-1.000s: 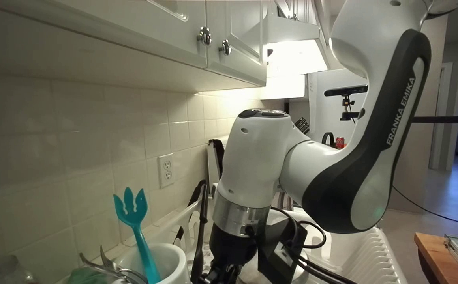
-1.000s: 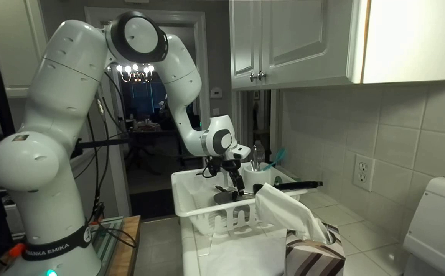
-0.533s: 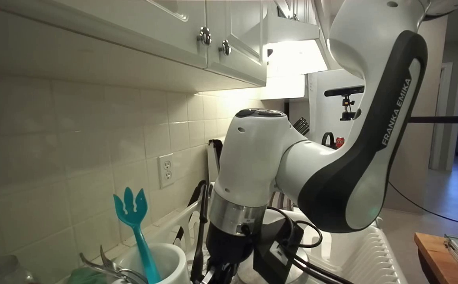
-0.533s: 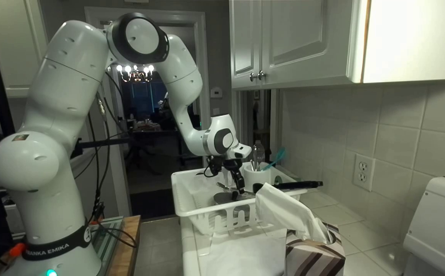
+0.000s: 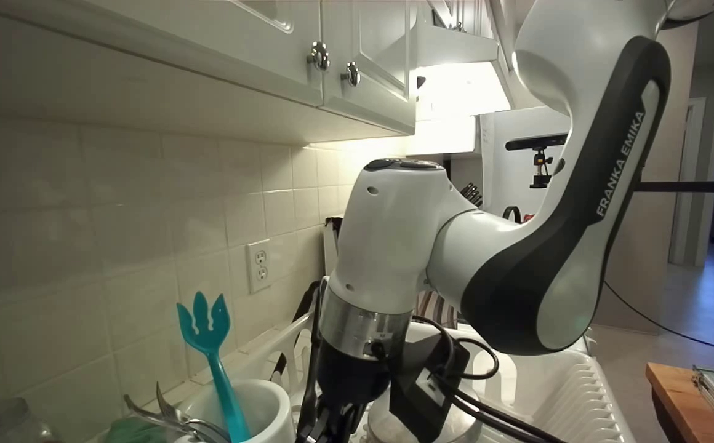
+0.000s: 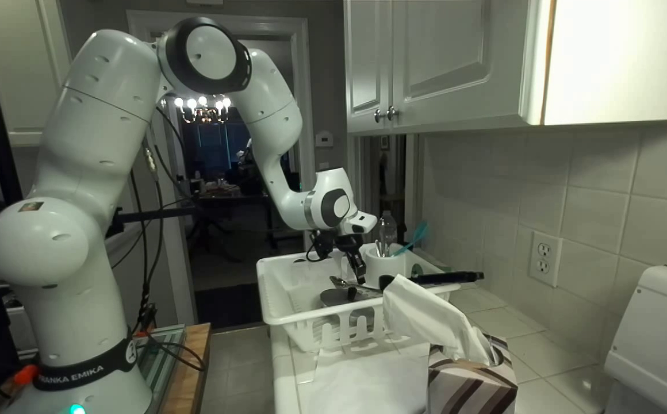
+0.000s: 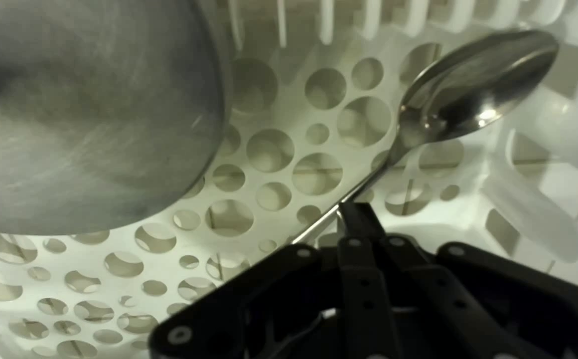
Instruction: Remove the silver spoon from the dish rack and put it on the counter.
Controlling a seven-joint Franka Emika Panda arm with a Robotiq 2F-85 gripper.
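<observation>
The silver spoon [image 7: 478,85] lies in the white dish rack [image 6: 310,318], its bowl toward the upper right of the wrist view. Its slim handle slants down-left and vanishes beneath the hand. My gripper [image 7: 355,209] is shut, fingertips together, their left corner overlapping one side of the handle. The handle runs alongside the tips rather than visibly between them; whether they touch I cannot tell. In an exterior view the gripper [image 6: 360,279] hangs tip-down inside the rack, close over the spoon [image 6: 340,282]. The counter [image 6: 512,313] shows beside the rack.
A round metal pan [image 7: 89,119] sits left of the spoon. A utensil cup [image 5: 271,406] holds a teal forked utensil [image 5: 206,335] and other cutlery. A black handle [image 6: 448,279] crosses the rack's edge. A striped tissue box [image 6: 471,385] stands on the counter beside white paper [image 6: 368,374].
My gripper has shut and then risen a little, shifting slightly toward the tiled wall. The spoon has tilted and moved a small way, without clearly rising along with the gripper.
</observation>
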